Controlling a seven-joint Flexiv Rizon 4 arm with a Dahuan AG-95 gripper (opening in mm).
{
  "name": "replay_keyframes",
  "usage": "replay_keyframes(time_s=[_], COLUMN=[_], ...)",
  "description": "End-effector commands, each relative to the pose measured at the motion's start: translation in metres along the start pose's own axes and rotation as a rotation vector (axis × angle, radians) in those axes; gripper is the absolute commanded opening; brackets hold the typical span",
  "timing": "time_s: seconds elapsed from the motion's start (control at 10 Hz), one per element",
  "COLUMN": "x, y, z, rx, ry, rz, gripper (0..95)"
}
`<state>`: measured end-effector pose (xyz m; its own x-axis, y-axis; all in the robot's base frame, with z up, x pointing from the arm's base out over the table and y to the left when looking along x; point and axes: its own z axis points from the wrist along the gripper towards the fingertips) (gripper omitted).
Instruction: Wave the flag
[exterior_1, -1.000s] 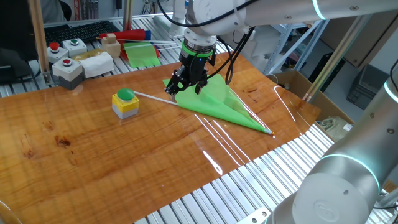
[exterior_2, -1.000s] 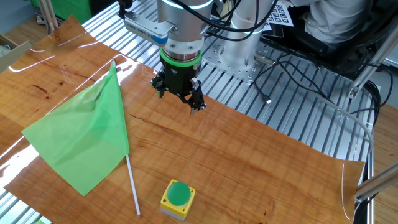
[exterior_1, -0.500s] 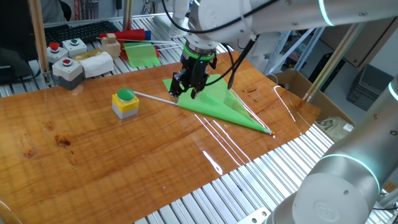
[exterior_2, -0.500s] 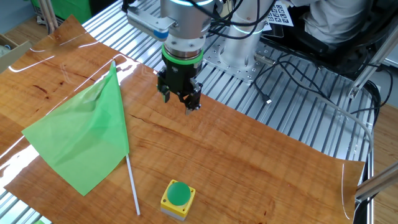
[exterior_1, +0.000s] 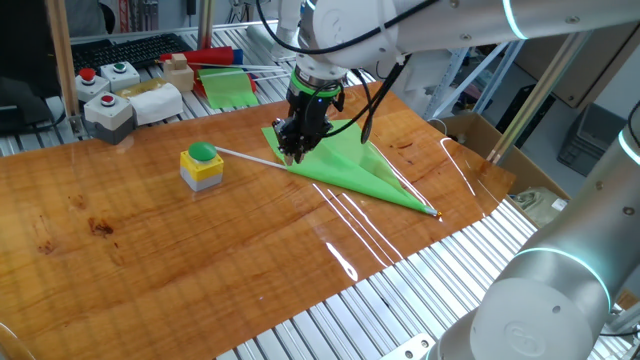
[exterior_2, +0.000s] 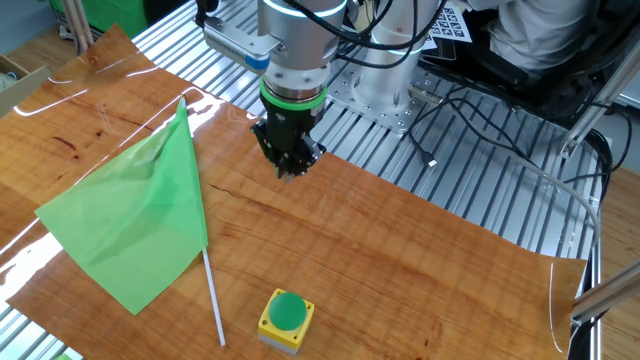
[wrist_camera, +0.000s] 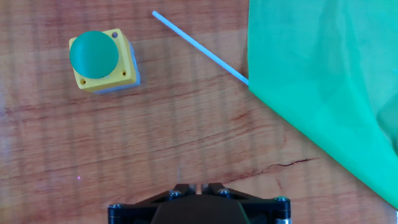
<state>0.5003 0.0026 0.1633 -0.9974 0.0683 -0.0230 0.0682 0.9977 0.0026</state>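
The flag is a large bright green sheet (exterior_1: 352, 160) on a thin white stick (exterior_1: 245, 155), lying flat on the wooden table. It also shows in the other fixed view (exterior_2: 140, 225) and at the right of the hand view (wrist_camera: 323, 81), with its stick (wrist_camera: 199, 46) pointing up-left. My gripper (exterior_1: 296, 152) hangs above the table beside the flag's stick edge, apart from it (exterior_2: 290, 172). Its jaws are nearly closed with nothing between them (wrist_camera: 199, 186).
A yellow box with a green button (exterior_1: 202, 166) stands by the stick's free end (wrist_camera: 99, 60). At the back are a smaller green sheet (exterior_1: 228, 90), grey button boxes (exterior_1: 108, 100) and a red cylinder (exterior_1: 210, 55). A cardboard box (exterior_1: 480, 130) is at the right.
The gripper's fingers, spread apart a second ago, have nearly closed on nothing. The hand turned slightly over the same spot. The flag has not moved.
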Motion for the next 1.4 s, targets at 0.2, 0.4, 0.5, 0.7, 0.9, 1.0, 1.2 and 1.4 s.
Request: replay_keyframes(time_s=[0.2,0.4,0.5,0.7,0.9,1.0,1.2,1.4], x=[-0.001,-0.002,-0.002,-0.004,-0.010,-0.013,-0.025,-0.040], y=[0.002,0.003,0.003,0.005,0.007,0.007,0.008,0.008], z=[0.001,0.003,0.004,0.010,0.018,0.021,0.025,0.029], rx=[0.003,0.005,0.002,0.014,0.017,0.017,0.017,0.016], ry=[0.041,0.048,0.050,0.061,0.061,0.060,0.061,0.064], rz=[0.004,0.056,0.086,0.203,0.263,0.276,0.300,0.361], gripper=[0.0,0.0,0.0,0.0,0.0,0.0,0.0,0.0])
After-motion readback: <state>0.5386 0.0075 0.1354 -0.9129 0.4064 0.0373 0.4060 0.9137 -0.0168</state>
